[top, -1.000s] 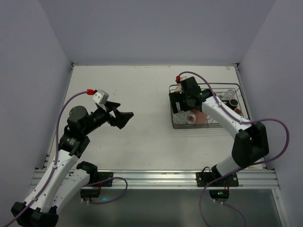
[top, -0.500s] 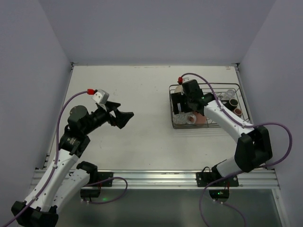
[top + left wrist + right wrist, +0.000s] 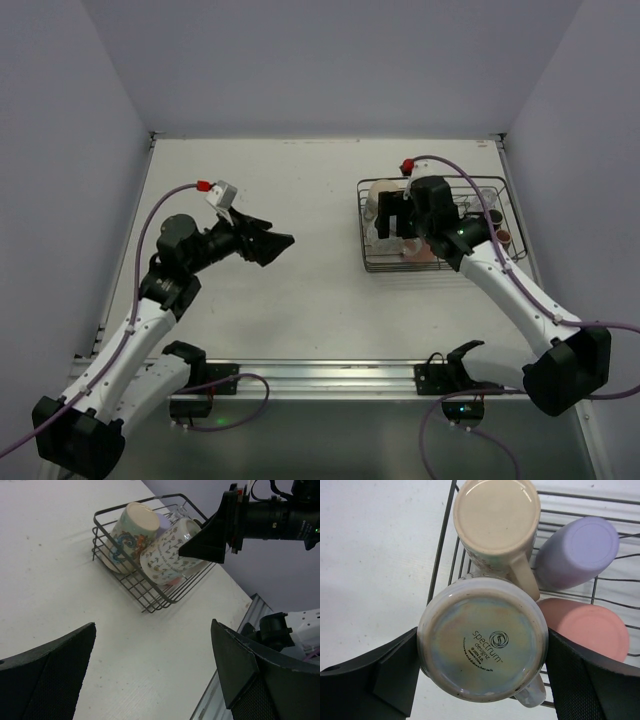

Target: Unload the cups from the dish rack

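Clasping an upturned cream patterned ceramic mug [image 3: 482, 635], the right gripper [image 3: 482, 672] stands at a corner of the dark wire dish rack [image 3: 145, 592]. The left gripper [image 3: 152, 630] hangs open, empty.

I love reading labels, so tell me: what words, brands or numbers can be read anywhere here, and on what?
"spectrum designz", with a swirl logo, on the underside of the mug.
Smaller print beneath it: too small to read.
No other text shows.

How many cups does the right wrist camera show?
4: glazed mug flanked by the right hand, cream mug above it, lavender cup upper right, salmon cup right. More may lie outside view.
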`<state>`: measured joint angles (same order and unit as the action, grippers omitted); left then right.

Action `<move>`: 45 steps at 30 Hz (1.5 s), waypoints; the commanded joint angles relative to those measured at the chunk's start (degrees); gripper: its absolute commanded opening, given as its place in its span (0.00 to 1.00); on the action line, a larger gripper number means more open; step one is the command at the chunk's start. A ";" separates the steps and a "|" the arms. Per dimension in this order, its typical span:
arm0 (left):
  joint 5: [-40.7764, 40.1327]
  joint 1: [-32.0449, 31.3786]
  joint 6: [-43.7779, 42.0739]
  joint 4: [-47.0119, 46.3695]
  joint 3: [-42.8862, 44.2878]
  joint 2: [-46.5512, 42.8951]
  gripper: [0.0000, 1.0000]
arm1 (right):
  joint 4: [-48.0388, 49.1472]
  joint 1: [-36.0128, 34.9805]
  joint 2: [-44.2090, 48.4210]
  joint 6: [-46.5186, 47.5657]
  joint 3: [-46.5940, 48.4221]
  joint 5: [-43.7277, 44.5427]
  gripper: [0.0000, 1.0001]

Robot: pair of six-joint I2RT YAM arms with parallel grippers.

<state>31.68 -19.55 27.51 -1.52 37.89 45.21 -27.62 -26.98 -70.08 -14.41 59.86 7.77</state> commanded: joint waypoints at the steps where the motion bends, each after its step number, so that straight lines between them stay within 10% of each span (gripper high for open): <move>1: 7.24 -0.22 8.24 -8.74 -0.97 2.86 1.00 | 8.63 0.09 5.03 -1.05 1.75 2.95 0.31; 22: 3.39 -15.16 28.38 -45.02 -0.36 26.32 0.87 | 20.14 0.53 20.42 -17.66 -4.13 -11.72 0.24; 39: -2.59 -18.94 27.60 -58.50 1.75 31.08 0.78 | 36.66 0.88 23.94 -33.04 -13.09 -29.38 0.24; 45: -4.17 -19.91 28.30 -62.55 0.96 28.54 0.41 | 42.64 0.97 23.59 -38.40 -16.79 -32.03 0.25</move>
<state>29.69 -38.46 57.21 -56.21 37.32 76.49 2.48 -26.06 -47.27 -47.81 43.07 -20.18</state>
